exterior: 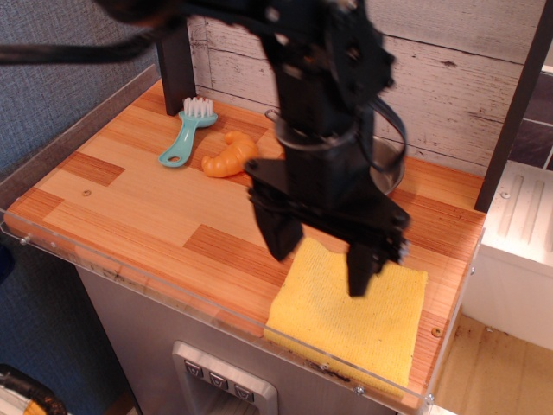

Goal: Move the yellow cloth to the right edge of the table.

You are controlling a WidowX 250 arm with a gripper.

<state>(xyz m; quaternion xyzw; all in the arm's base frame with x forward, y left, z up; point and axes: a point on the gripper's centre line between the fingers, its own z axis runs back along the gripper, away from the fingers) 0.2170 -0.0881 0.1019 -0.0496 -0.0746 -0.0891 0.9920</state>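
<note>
The yellow cloth [354, 311] lies flat at the front right corner of the wooden table [147, 216], close to its right edge and clear front rim. My gripper [318, 259] hangs above the cloth's near-left part, lifted clear of it. Its two black fingers [278, 235] are spread wide and hold nothing. The arm hides a small part of the cloth's far edge and most of the steel pan [389, 169] behind it.
An orange croissant toy [226, 156] and a teal brush [186, 134] lie at the back left. A dark post [173, 52] stands at the back, another at the right. A white unit [518, 251] stands beyond the right edge.
</note>
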